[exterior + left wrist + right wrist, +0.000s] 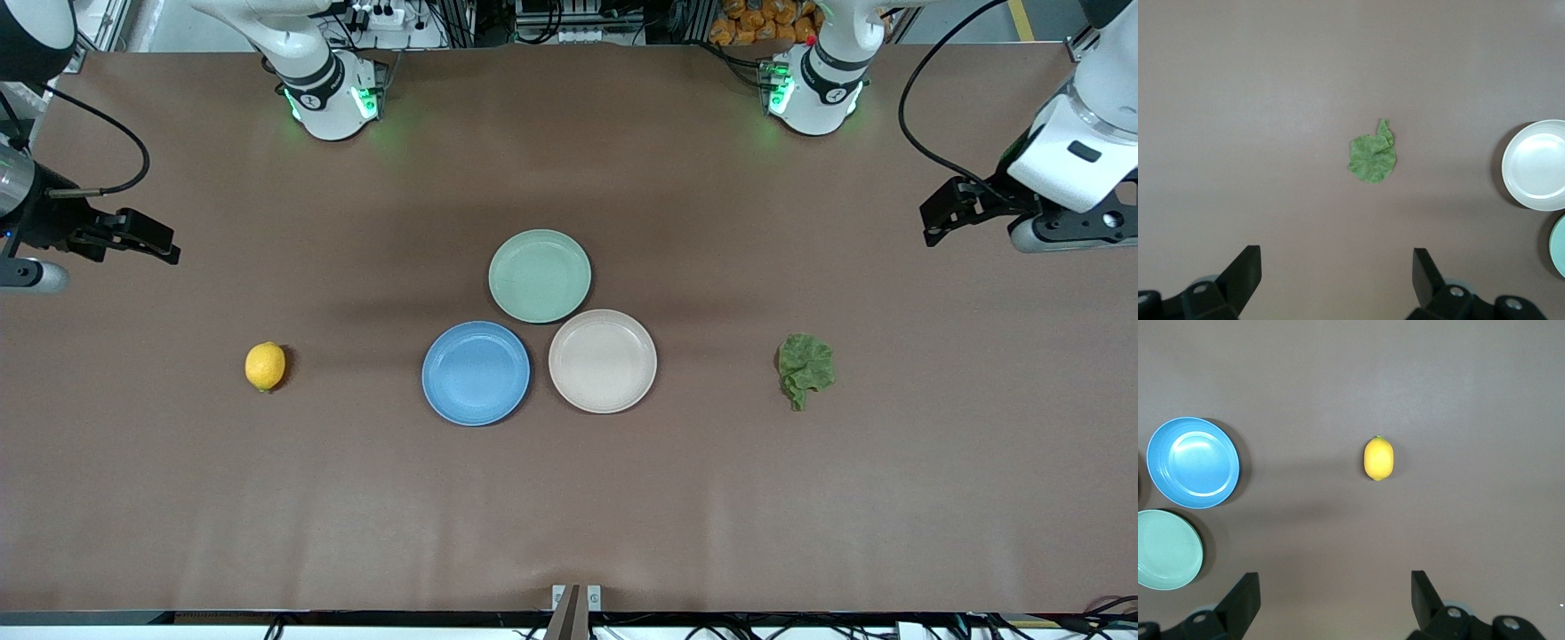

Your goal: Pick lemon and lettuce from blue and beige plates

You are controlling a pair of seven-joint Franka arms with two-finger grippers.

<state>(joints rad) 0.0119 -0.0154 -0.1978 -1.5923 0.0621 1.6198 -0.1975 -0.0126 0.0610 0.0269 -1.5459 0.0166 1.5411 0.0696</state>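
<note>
The lemon (265, 366) lies on the bare table toward the right arm's end, apart from the empty blue plate (476, 373). It also shows in the right wrist view (1379, 458). The lettuce (806, 369) lies on the bare table toward the left arm's end, apart from the empty beige plate (603, 361). It also shows in the left wrist view (1373, 157). My left gripper (942, 218) is open and empty, held high over its end of the table. My right gripper (151, 240) is open and empty, held high over its own end.
An empty mint-green plate (540, 276) is close to both other plates and lies farther from the front camera than they do. The brown table (569, 498) is bare around the lemon and the lettuce. The arm bases stand at the table's back edge.
</note>
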